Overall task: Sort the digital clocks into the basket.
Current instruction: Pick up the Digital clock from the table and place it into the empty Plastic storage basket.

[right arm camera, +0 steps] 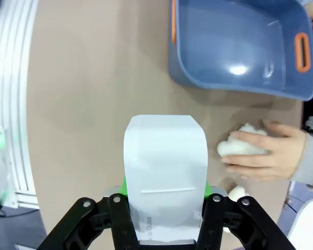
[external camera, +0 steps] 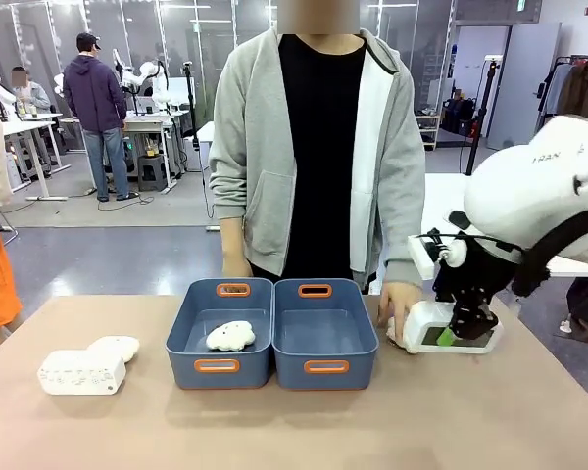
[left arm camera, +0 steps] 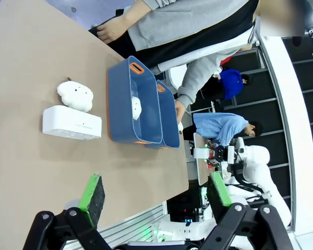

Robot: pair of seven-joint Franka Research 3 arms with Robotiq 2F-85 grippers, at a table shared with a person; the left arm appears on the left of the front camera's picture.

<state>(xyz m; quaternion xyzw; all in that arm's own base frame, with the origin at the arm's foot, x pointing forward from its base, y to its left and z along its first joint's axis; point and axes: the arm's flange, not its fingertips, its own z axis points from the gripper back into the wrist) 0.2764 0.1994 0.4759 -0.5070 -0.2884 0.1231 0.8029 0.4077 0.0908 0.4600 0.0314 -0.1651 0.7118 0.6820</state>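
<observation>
Clamping the smooth digital clock (right arm camera: 164, 156) by its sides, the right gripper (right arm camera: 165, 200) sits just right of the empty basket (external camera: 325, 338); print ending "China" shows on the clock. The left gripper (left arm camera: 156, 191) gapes wide. The dotted clock (external camera: 81, 372) lies well left of that basket. A person's hand (external camera: 400, 302) lies between the held clock and the basket; carrying across could clip it.

Grey floor (external camera: 98, 255), glass partitions (external camera: 206, 49), white workbenches (external camera: 152, 122) and hanging coats (external camera: 576, 88) behind.
</observation>
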